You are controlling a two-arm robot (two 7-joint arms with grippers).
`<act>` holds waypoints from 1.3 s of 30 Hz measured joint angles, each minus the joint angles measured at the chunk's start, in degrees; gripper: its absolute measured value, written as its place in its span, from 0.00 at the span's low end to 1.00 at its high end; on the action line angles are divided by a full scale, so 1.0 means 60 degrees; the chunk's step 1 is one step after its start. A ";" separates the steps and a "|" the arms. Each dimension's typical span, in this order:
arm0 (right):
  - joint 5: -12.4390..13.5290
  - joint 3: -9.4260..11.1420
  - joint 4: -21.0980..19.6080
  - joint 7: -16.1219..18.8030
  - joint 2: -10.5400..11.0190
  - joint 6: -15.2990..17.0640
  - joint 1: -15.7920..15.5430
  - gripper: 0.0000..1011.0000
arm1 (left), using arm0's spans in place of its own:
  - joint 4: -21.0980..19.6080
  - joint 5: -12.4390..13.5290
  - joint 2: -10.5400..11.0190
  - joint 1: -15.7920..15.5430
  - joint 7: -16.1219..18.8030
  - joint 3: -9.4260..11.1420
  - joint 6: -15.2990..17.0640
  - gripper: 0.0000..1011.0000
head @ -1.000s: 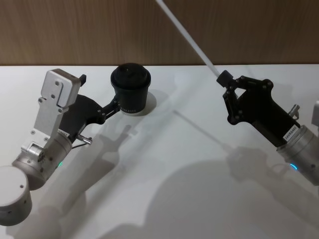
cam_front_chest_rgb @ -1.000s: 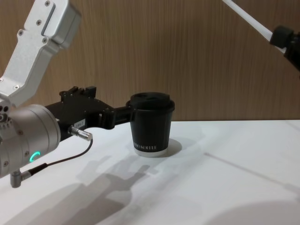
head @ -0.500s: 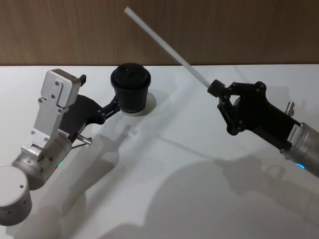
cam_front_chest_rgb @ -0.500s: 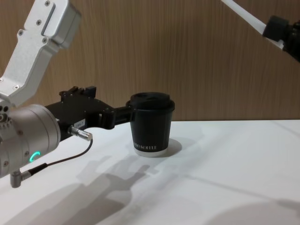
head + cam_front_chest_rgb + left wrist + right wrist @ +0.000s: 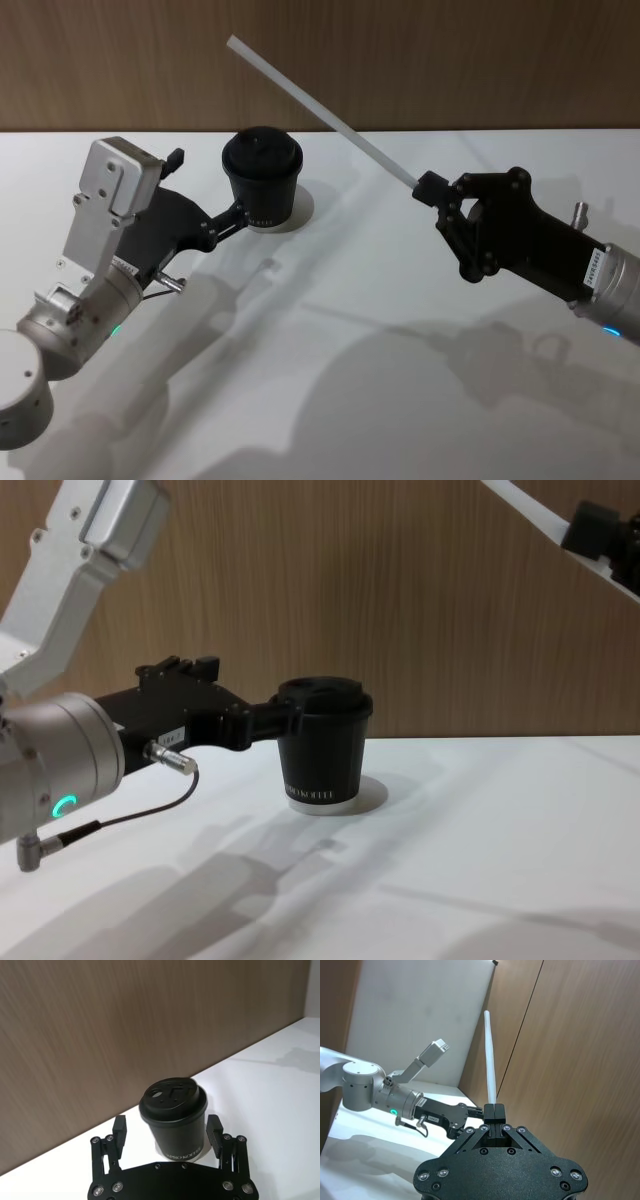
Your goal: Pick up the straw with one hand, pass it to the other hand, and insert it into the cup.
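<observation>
The black cup [image 5: 262,180] with its black lid stands upright at the back of the white table, a little left of centre. My left gripper [image 5: 167,1131] is open and just short of the cup [image 5: 173,1120], with a small gap showing. My right gripper [image 5: 430,188], at the right and above the table, is shut on the lower end of the white straw [image 5: 320,110]. The straw slants up and to the left, and its free end is high above the cup. The chest view has the straw [image 5: 520,502] and the right gripper [image 5: 592,525] at the top right.
A wooden wall [image 5: 450,60] runs behind the white table [image 5: 350,350]. A thin black cable [image 5: 130,815] loops under the left wrist. My left arm's silver body [image 5: 100,220] fills the table's left side.
My right gripper has moved left, and the straw has swung so its free end now points toward the space above the cup. My left arm has shifted slightly by the cup.
</observation>
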 joint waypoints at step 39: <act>0.0324 -0.0107 0.0068 0.0459 0.0140 -0.0009 0.0141 0.00 | -0.1328 -0.3941 0.1363 0.0050 -0.5182 -0.0751 -0.1081 0.99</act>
